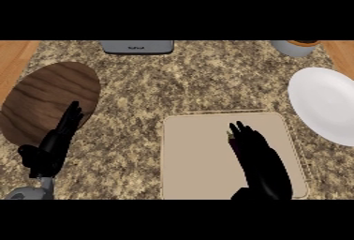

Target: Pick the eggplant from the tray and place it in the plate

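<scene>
eggplant (232, 139) mostly hidden under right hand (261, 161), orientation unclear

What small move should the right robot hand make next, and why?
Probably lower and curl its fingers round the eggplant. The right robot hand is over the beige tray with fingers straight, covering nearly all of the eggplant; only a sliver shows at the fingertips, so no grasp is visible yet. The white plate lies to the right. The left robot hand rests open.
</scene>
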Action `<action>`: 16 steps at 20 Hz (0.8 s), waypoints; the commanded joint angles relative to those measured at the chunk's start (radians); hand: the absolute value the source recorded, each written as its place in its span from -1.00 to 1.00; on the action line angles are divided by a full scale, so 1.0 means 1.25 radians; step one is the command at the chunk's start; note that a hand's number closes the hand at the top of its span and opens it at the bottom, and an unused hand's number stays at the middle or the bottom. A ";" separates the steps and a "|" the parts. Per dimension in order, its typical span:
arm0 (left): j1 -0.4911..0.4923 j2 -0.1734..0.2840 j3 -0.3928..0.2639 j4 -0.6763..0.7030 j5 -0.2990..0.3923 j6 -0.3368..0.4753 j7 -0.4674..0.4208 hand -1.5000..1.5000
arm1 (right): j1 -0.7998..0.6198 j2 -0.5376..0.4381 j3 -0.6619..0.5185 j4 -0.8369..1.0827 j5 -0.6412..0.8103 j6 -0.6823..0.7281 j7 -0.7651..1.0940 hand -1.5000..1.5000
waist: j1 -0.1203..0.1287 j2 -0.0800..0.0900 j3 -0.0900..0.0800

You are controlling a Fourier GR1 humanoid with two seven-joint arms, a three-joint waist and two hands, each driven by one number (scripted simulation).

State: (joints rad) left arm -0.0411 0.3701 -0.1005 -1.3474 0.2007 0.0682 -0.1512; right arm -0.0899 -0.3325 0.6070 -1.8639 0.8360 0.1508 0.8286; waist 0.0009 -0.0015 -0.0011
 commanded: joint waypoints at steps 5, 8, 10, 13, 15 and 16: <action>-0.011 -0.040 0.020 0.066 -0.041 -0.008 -0.054 0.00 | -0.067 0.047 -0.060 0.030 -0.002 0.174 0.099 -1.00 | 0.001 0.002 0.000; -0.017 -0.034 0.021 -0.005 -0.047 0.004 0.035 0.00 | -0.030 0.037 -0.033 0.105 0.058 0.132 0.052 -1.00 | 0.002 0.001 0.001; -0.018 -0.028 0.053 0.059 -0.044 -0.058 -0.027 0.00 | -0.051 0.051 -0.089 0.077 0.026 0.195 0.041 -1.00 | 0.000 0.001 0.001; 0.019 -0.035 0.044 -0.048 -0.052 -0.022 0.052 0.00 | -0.007 0.054 -0.073 0.141 0.057 0.136 -0.006 -1.00 | 0.002 0.000 0.001; -0.040 -0.076 0.058 0.040 -0.073 -0.030 0.007 0.00 | -0.044 0.087 -0.097 0.169 0.076 0.161 -0.017 -1.00 | 0.000 0.001 0.001; -0.037 -0.073 0.062 0.028 -0.078 -0.031 0.026 0.00 | -0.009 0.079 -0.092 0.161 0.089 0.149 -0.025 -1.00 | -0.001 0.001 0.001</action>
State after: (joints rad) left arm -0.0752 0.3050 -0.0404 -1.3189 0.1277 0.0331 -0.1308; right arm -0.1280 -0.2450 0.5123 -1.6941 0.9122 0.3371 0.8382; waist 0.0012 -0.0002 0.0000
